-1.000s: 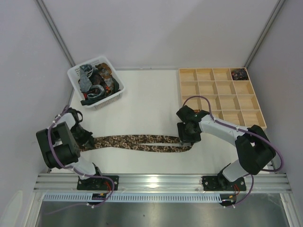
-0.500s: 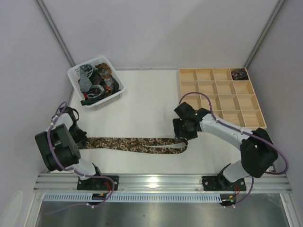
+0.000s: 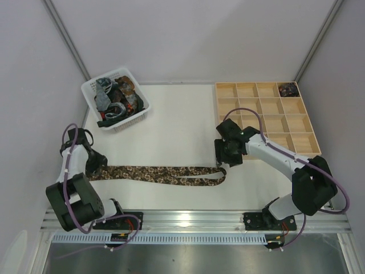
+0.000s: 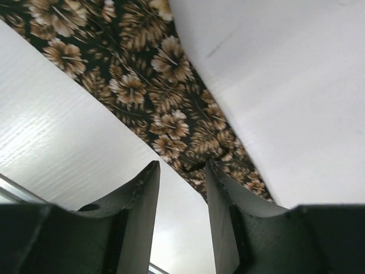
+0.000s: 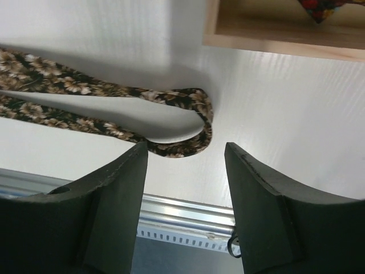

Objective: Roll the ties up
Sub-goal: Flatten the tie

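A dark brown tie with a tan floral print (image 3: 159,172) lies flat across the near part of the table, folded back on itself at its right end. My left gripper (image 3: 96,165) hovers over its left end, open. In the left wrist view the tie (image 4: 171,114) runs up to and beside the right finger, and its edge shows above bare table between the fingers of the left gripper (image 4: 181,168). My right gripper (image 3: 224,160) hangs open just above the fold. In the right wrist view the tie's looped fold (image 5: 201,117) lies just ahead of the right gripper's (image 5: 186,147) tips.
A white basket (image 3: 90,88) at the back left holds several more ties (image 3: 117,100). A wooden compartment tray (image 3: 265,117) stands at the back right, with one rolled tie (image 3: 288,89) in its top right cell. An aluminium rail (image 3: 194,218) runs along the near edge.
The tie shifted only slightly left, then my left gripper opened off its left end and its arm swung outward. My right gripper drew back a little from the fold.
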You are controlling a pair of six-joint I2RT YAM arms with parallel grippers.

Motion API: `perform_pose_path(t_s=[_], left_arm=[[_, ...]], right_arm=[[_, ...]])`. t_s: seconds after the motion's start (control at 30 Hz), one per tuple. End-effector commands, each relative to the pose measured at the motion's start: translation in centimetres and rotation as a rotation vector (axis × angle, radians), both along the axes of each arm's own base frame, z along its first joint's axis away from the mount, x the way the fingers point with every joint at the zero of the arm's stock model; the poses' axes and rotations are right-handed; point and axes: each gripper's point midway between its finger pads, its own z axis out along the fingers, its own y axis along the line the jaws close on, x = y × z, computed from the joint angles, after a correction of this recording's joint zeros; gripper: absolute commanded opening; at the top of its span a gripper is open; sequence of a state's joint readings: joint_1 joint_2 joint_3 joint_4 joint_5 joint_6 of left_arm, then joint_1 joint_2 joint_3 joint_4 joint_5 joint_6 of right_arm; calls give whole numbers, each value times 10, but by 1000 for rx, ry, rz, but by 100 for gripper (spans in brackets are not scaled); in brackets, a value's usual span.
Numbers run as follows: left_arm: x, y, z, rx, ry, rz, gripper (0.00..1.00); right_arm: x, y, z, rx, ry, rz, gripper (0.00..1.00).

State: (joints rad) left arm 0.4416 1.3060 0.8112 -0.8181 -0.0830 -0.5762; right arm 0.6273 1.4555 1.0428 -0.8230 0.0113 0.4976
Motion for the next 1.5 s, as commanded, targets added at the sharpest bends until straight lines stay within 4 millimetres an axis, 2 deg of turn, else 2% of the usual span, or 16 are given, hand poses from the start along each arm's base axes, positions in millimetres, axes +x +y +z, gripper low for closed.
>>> perform_pose_path(t_s=[0.0, 0.13, 0.23, 0.3, 0.47, 0.7, 0.8, 0.83, 0.87, 0.97, 1.13, 1.17, 1.23, 1.3, 1.37, 1.47], left_arm=[[7, -23, 12, -82, -91, 1, 43], [16, -39, 7, -116, -136, -47, 40], [13, -50, -13, -180, -75, -56, 37], [9, -47, -25, -181, -9, -47, 36], [11, -36, -31, -143, 36, -57, 36], [14, -30, -38, -127, 73, -64, 34], [11, -23, -40, -97, 99, -61, 32], [10, -22, -40, -90, 102, -59, 31], [9, -19, -39, -72, 106, -56, 30], [6, -10, -35, -16, 114, -42, 26], [6, -2, -29, 32, 109, -59, 25], [5, -1, -29, 35, 119, -71, 25], [3, 2, -30, 45, 131, -84, 25], [2, 3, -30, 56, 131, -94, 25], [1, 2, -31, 52, 134, -98, 24], [3, -1, -33, 31, 130, -103, 24]], right_arm=[[-6, -9, -13, -32, 51, -25, 61], [-9, -17, -26, -73, 85, -44, 60], [-12, -17, -37, -81, 114, -49, 59], [-12, -16, -41, -72, 119, -54, 58], [-13, -5, -45, -39, 147, -59, 52], [-33, -3, -51, -66, 192, -52, 42], [-41, -4, -54, -85, 240, -55, 20], [-45, -5, -52, -98, 265, -51, 6], [-49, -5, -51, -103, 291, -47, 0], [-73, -2, -42, -80, 412, -7, 0], [-116, -3, -20, -46, 619, 75, 0], [-126, 4, -13, 9, 681, 86, 0], [-139, 4, -6, 21, 755, 109, 0], [-139, 6, -3, 39, 768, 137, 0], [-140, 2, -12, 30, 800, 165, 0], [-125, 5, -25, 21, 801, 183, 8]])
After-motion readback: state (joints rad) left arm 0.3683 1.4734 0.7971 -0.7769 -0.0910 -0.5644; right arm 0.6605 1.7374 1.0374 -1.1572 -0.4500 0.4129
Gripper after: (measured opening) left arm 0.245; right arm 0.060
